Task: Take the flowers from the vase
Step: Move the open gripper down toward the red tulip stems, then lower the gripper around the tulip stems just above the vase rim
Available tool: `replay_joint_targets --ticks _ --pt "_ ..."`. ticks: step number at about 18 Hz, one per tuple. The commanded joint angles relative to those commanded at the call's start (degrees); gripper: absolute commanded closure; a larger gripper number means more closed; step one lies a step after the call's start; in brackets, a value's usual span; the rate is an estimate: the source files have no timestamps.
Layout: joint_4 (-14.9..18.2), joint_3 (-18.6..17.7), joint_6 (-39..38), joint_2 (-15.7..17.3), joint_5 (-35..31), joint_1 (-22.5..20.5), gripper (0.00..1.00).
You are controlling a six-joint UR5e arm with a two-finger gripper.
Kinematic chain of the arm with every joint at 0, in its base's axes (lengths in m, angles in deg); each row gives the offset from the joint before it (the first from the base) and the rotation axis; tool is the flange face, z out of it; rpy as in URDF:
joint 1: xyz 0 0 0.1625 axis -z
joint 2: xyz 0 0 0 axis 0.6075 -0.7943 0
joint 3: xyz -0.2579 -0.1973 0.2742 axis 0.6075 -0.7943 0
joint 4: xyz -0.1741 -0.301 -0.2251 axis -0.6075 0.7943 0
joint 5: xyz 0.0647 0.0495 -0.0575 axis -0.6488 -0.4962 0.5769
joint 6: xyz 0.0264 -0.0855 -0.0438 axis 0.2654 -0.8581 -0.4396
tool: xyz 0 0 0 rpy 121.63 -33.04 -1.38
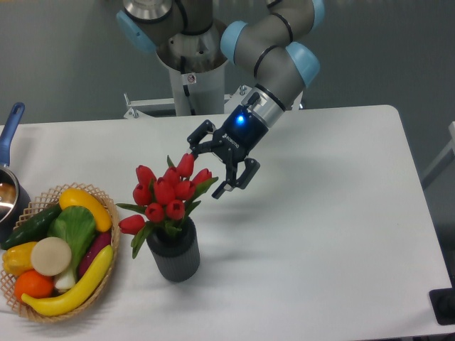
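- You're looking at a white table (327,234) in front of a grey wall, with the arm's base pillar standing behind the table's far edge.
- Your gripper (206,165) is tilted down and to the left in the picture, with a blue light glowing on its body just above the fingers.
- Its two fingers (239,176) are spread wide apart and hold nothing; one finger sits up near the top bud, the other lower and to the right of it.
- The flowers (166,195) are just beside the gripper, below it and to its left; the nearest red buds sit right at the spread fingertips, but you cannot tell whether anything touches.
- The flowers stand upright in the vase (173,254), which is lower in the picture than the gripper and a little left of it, resting on the table.
- Well to the left of the gripper sits a wicker basket (99,195) filled with toy produce.
- At the far left edge, beyond the basket, you can see part of a pot with a blue handle (11,126).
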Motion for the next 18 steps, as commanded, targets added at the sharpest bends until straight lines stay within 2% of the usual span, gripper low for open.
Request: replay_joint_targets --ticks 9,18 --pt "-0.9 5.3 0.4 -3.3 -1.1 2.1 0.00" --pt "-1.0 5.9 2.5 -5.1 -1.2 3.3 0.00"
